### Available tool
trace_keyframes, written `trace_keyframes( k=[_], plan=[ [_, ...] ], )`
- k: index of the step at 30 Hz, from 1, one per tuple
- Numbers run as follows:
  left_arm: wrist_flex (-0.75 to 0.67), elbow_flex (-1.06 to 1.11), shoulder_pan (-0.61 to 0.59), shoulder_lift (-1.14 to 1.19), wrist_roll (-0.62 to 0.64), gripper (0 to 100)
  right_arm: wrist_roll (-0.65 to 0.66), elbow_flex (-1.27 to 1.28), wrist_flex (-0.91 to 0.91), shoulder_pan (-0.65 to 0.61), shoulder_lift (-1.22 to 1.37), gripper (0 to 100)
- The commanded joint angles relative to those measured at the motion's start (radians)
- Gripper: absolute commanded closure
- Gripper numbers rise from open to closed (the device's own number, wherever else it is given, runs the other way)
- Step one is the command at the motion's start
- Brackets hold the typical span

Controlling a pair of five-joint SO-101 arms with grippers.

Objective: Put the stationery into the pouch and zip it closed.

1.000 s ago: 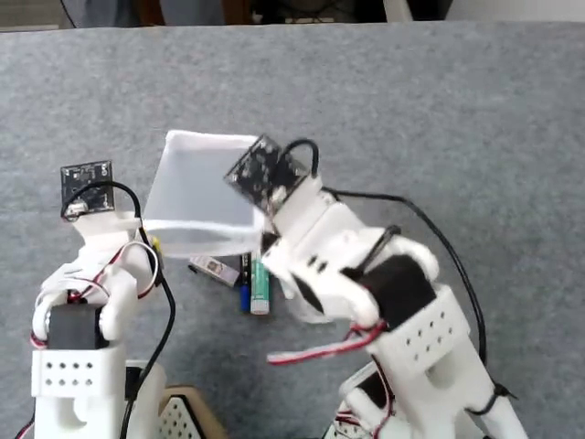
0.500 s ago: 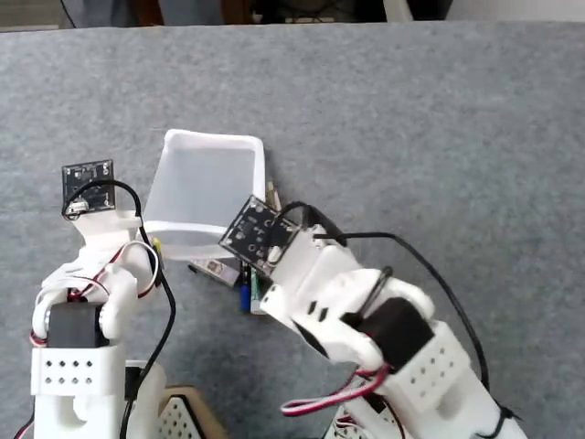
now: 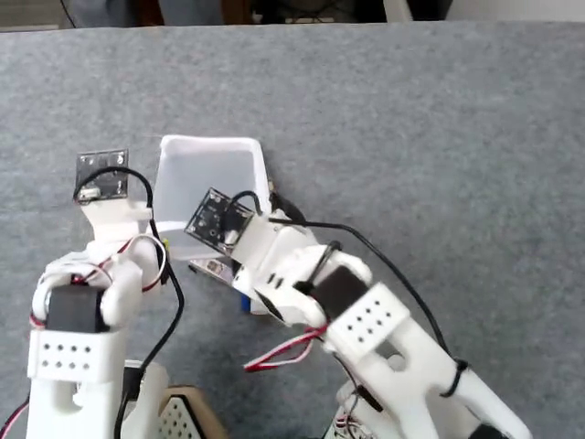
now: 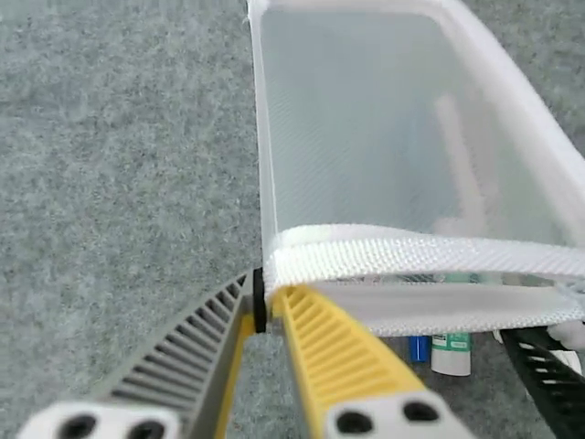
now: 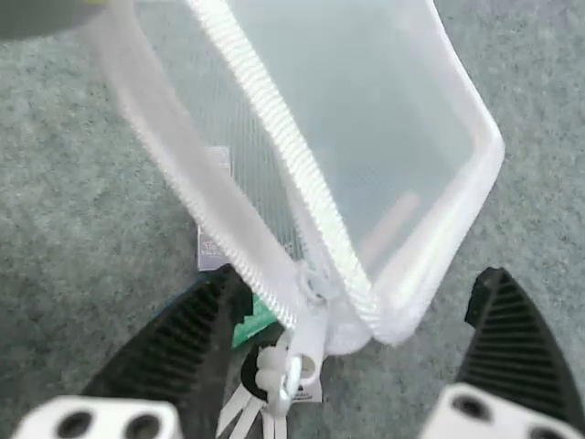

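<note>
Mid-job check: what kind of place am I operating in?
Probably an indoor robot-training tabletop: grey felt-like table cover, the left arm and right arm side by side, and a mesh pouch with stationery by it.

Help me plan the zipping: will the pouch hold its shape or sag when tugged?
Likely floppy: the open edge of the pouch curves away from where the left gripper pinches it. Probably light, being thin see-through mesh, so a tug might drag it.
</note>
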Motion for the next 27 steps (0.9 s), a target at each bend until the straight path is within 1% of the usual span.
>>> trace_keyframes(
  k=[1, 5, 7, 15, 18, 22, 24, 27],
  plan=[
    [0.006, -0.064, 0.010, 0.038, -0.005, 97, 0.011, -0.050, -0.072, 0.043, 0.056, 62.8],
    [0.002, -0.068, 0.013, 0.046, -0.005, 97, 0.011, -0.050, -0.130, 0.092, 0.110, 63.2],
    [0.002, -0.068, 0.013, 0.051, -0.005, 97, 0.011, -0.050, -0.150, 0.109, 0.122, 67.1],
    [0.000, -0.061, 0.013, 0.051, -0.005, 97, 0.011, -0.051, -0.245, 0.137, 0.119, 98.5],
    [0.000, -0.065, 0.013, 0.051, -0.005, 97, 0.011, -0.051, -0.253, 0.137, 0.119, 97.4],
    [0.000, -0.067, 0.013, 0.051, 0.000, 97, 0.011, -0.059, -0.244, 0.137, 0.117, 98.6],
    [0.002, -0.067, 0.013, 0.049, 0.002, 97, 0.017, -0.085, -0.203, 0.137, 0.117, 98.6],
    [0.000, -0.067, 0.013, 0.049, 0.002, 97, 0.063, -0.140, -0.124, 0.133, 0.117, 98.6]
  ],
)
